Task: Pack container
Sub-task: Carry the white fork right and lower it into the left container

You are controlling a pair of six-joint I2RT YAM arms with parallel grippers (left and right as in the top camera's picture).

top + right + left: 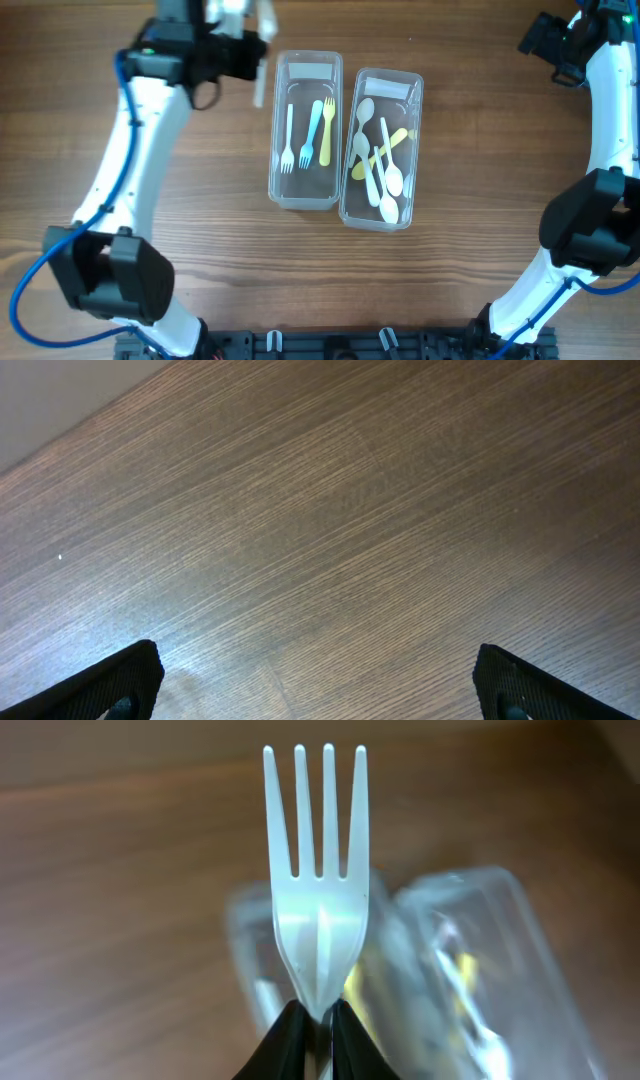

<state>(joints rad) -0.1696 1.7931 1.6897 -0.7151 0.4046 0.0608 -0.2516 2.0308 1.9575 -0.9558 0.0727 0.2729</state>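
Left gripper (318, 1020) clamps white fork (320, 900) by its handle, just beside fork container (305, 130), 3 forks inside. Right gripper (320, 685) wide, empty. Align lengthwise; lower before release.

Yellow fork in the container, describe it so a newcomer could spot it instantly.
On the wooden table sit two clear containers; take the fork container nearer the left arm. Of its three forks, the yellow fork lies closest to the spoon container, beside a blue fork and a white fork.
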